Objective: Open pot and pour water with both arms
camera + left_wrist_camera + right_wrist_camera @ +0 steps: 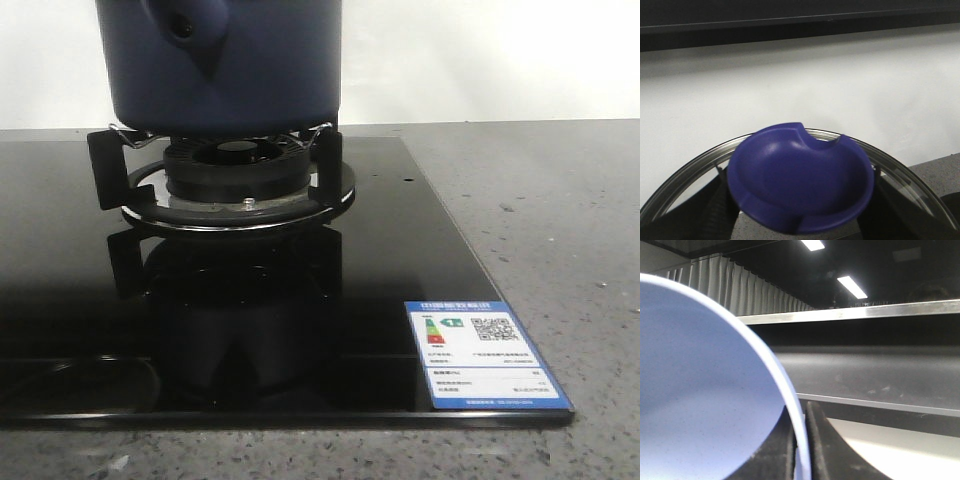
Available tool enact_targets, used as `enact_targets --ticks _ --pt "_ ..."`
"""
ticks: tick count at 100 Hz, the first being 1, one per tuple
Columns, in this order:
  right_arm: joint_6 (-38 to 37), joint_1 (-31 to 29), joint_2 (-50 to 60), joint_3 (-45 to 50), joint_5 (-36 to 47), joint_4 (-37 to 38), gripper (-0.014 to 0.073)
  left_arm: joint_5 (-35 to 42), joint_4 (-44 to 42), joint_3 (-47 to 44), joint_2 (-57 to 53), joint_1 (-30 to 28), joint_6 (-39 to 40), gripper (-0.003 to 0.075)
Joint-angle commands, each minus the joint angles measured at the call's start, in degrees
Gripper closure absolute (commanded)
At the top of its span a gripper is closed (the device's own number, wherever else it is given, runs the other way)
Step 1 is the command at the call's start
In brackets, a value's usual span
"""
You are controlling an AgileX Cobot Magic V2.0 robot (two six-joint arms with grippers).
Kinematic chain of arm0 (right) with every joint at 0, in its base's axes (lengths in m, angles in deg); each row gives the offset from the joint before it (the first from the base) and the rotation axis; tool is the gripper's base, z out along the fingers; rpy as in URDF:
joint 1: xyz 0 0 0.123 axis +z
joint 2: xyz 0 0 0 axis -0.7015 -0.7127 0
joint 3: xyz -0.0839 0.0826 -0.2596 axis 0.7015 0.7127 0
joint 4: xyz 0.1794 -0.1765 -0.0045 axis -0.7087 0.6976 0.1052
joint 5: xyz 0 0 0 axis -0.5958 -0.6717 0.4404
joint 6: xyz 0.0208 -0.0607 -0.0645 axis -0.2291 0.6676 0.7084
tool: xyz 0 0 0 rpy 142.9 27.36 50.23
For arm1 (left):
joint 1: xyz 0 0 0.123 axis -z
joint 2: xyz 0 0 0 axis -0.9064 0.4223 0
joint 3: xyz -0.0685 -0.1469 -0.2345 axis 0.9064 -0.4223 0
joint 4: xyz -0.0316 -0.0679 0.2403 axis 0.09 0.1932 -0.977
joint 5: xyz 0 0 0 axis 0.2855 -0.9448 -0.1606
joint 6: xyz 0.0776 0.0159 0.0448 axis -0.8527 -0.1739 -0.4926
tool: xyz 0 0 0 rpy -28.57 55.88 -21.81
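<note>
Speckled grey countertop carries a glossy black glass hob, and on its burner grate sits the pot, dark navy, its stub with the round hole facing the front camera. In the left wrist view the left gripper holds a glass lid by its dark blue knob, fingers closed on it. In the right wrist view the right gripper pinches the thin rim of a pale blue vessel, one finger on each side of the wall.
</note>
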Motion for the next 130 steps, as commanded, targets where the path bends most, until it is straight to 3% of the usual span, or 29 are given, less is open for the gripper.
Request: enact_targets --ticks 1,27,44,68,105,119,130 --pt "0.25 -0.02 2.75 -1.48 4.71 0.6 0.0636 0.18 2.98 2.15 -1.6 -0.08 0.55 0.0342" --pt "0.25 -0.02 2.75 -1.74 3.16 0.48 0.0636 0.18 2.98 2.15 -1.6 -0.08 0.55 0.0342" --pt "0.25 -0.02 4.68 -4.72 -6.58 -0.3 0.0636 -3.35 4.01 2.15 -1.6 -0.08 0.55 0.0342" --pt "0.25 -3.83 11.24 -13.14 -43.78 -10.62 0.0636 -9.19 7.58 2.15 -1.6 0.29 0.55 0.0342" --pt "-2.79 -28.0 14.29 -26.09 -110.6 -12.1 0.0636 -11.15 8.31 2.27 -1.6 8.72 0.55 0.0342" --pt "-2.79 -36.07 12.41 -25.59 -125.72 -11.75 0.0636 -11.15 8.42 2.27 -1.6 10.54 0.45 0.0342" --pt "-2.79 -40.51 11.1 -21.68 -126.82 -11.75 0.0636 -11.29 9.12 2.27 -1.6 11.31 0.2 0.0342"
